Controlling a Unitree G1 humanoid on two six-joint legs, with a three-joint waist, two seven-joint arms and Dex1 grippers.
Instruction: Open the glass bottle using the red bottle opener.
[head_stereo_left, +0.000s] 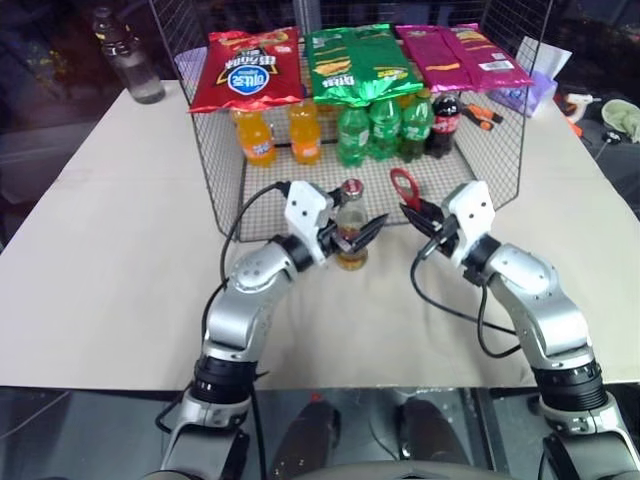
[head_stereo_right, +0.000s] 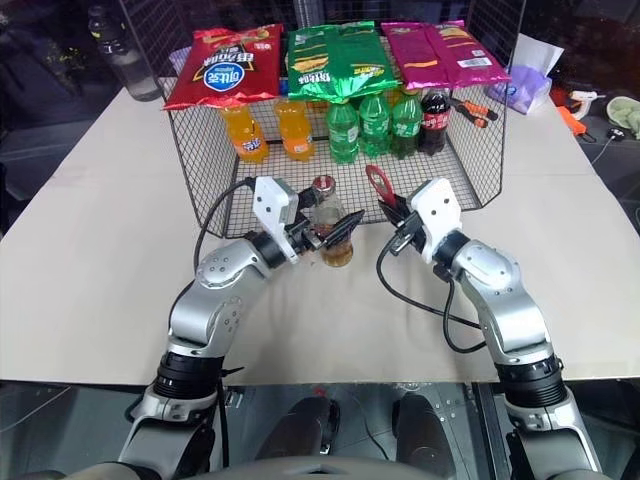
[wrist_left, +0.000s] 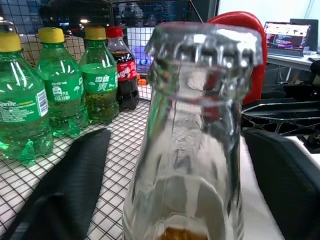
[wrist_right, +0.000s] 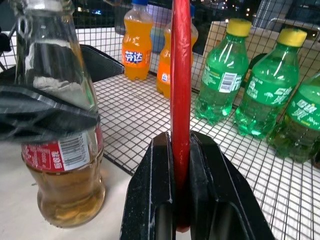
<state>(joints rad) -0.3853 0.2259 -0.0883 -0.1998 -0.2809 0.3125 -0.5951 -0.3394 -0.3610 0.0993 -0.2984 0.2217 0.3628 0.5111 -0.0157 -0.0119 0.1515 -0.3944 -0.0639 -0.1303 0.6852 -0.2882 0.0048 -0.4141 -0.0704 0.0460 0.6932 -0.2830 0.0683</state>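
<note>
Nearest the camera, the two arms reach forward over the cream-covered surface (head_stereo_left: 120, 260) and converge at the front edge of a wire basket (head_stereo_left: 225, 190). The left claw (head_stereo_left: 350, 236) has its two black fingers set either side of the glass bottle (head_stereo_left: 350, 225), which stands upright on the surface just in front of the basket's open front edge. In the left wrist view the fingers (wrist_left: 70, 175) flank the clear shoulder of the bottle with some gap showing on each side — whether they press the glass cannot be told. Amber liquid fills the bottle's lower part, a pink-red label band sits above it, and the small metal cap (wrist_left: 207, 42) is still on.

The right claw (head_stereo_left: 425, 218) is clamped on the red bottle opener (head_stereo_left: 404, 188), its fingers pressed together on the short handle so that the ring head stands up above them. The opener is just to the right of the bottle's cap, near it but apart from it.

Inside the basket, well behind the bottle, stand two orange soda bottles (head_stereo_left: 258, 137), three green soda bottles (head_stereo_left: 385, 128) and a dark cola bottle (head_stereo_left: 443, 122). Snack bags — red (head_stereo_left: 245, 68), green (head_stereo_left: 358, 62) and magenta (head_stereo_left: 462, 55) — lie across the basket's top. A clear plastic bottle (head_stereo_left: 128, 58) stands at the far left of the surface.
</note>
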